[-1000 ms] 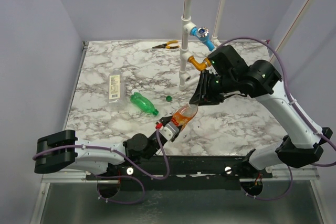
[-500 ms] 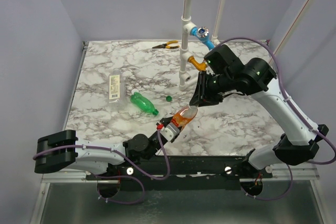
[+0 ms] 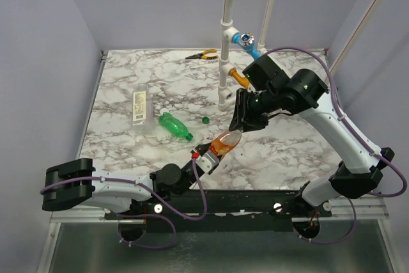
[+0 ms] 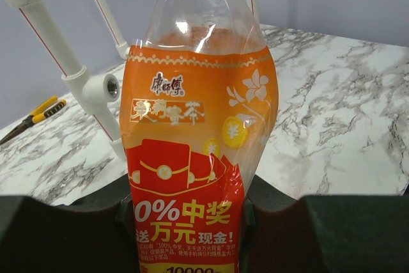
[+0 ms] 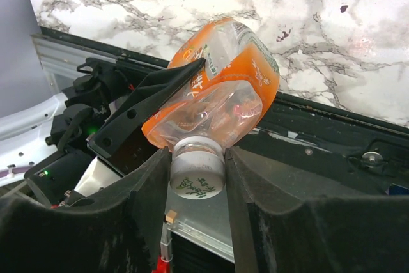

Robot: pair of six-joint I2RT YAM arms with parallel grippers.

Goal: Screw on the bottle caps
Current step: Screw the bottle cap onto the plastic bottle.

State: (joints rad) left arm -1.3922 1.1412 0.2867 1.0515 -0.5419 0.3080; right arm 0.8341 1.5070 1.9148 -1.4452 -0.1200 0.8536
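Observation:
The wide orange bottle (image 3: 223, 142) is held tilted off the table, its lower body clamped in my left gripper (image 3: 206, 159), whose jaws are shut on its label (image 4: 192, 177). In the right wrist view a white cap (image 5: 197, 174) sits on the neck of the bottle (image 5: 217, 75). My right gripper (image 5: 197, 158) has a pad lying against each side of that cap. The slim green bottle (image 3: 174, 126) lies on the table with the dark green cap (image 3: 205, 119) to its right. The clear labelled bottle (image 3: 138, 107) lies further left.
A white pipe frame (image 3: 227, 30) rises at the back centre with a blue tap handle (image 3: 246, 39) and an orange one (image 3: 239, 76), just behind my right arm. Pliers (image 3: 202, 55) lie at the table's far edge.
My right arm has shifted a little left and its wrist has turned at the bottle's neck. The left gripper and the orange bottle stay as they were.

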